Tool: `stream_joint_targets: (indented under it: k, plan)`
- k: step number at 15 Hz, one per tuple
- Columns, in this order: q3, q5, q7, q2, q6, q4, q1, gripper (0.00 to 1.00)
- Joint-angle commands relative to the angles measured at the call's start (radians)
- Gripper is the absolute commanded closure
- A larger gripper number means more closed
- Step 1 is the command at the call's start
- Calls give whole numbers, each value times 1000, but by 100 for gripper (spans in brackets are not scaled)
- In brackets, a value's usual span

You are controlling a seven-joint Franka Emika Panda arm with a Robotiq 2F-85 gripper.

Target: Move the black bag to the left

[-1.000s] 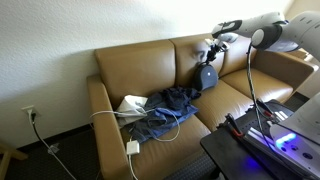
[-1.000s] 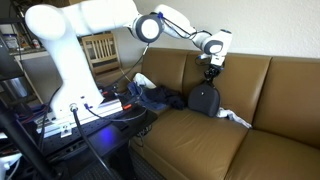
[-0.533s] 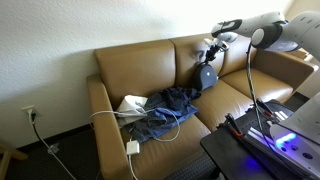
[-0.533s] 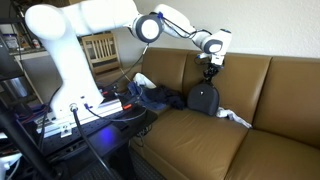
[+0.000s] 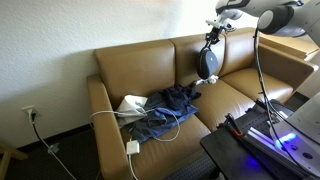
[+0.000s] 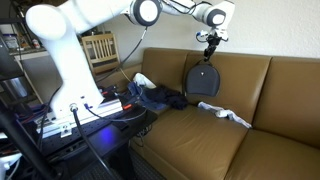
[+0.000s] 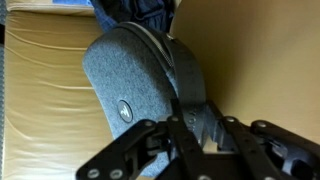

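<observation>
Black bag (image 6: 202,80) is held up in the air in front of the backrest of the brown sofa (image 6: 275,90), close to the seam between two back cushions. It is hung from a dark strap (image 7: 186,98) at its top, and its lower edge is well above the seat cushion. The gripper (image 6: 210,40) is placed directly above the bag and points down. In the wrist view the jaws are seen closed together on the strap, with the dark fingers (image 7: 135,143) at both sides of it. In this view the bag looks grey, and a small round logo (image 7: 123,111) is seen on its rounded face.

A white cloth (image 6: 226,113) is laid on the seat just beside and below the bag, as is shown in an exterior view. A pile of blue clothes (image 5: 168,104) is spread on the neighbouring seat cushion, well apart from the gripper, and a white cable (image 5: 128,118) is looped over it. A white flat object (image 5: 131,104) is placed next to the clothes, near the armrest. A wall socket (image 5: 29,113) with a dark cord is seen on the wall beside the sofa. A wooden chair (image 6: 98,47) is partly seen behind the robot arm (image 6: 75,40).
</observation>
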State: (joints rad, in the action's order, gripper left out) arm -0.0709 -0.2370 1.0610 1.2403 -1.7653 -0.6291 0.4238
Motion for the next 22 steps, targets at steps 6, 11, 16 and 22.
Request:
stream_joint_targets:
  k: [6, 11, 16, 22]
  plan:
    - [-40, 36, -287, -212, 114, -189, -110, 93]
    - [-32, 52, -301, -173, 118, -173, -168, 72]
    - [-68, 56, -391, -146, 145, -225, -212, 93]
    - [-162, 68, -482, -156, 129, -295, -392, 93]
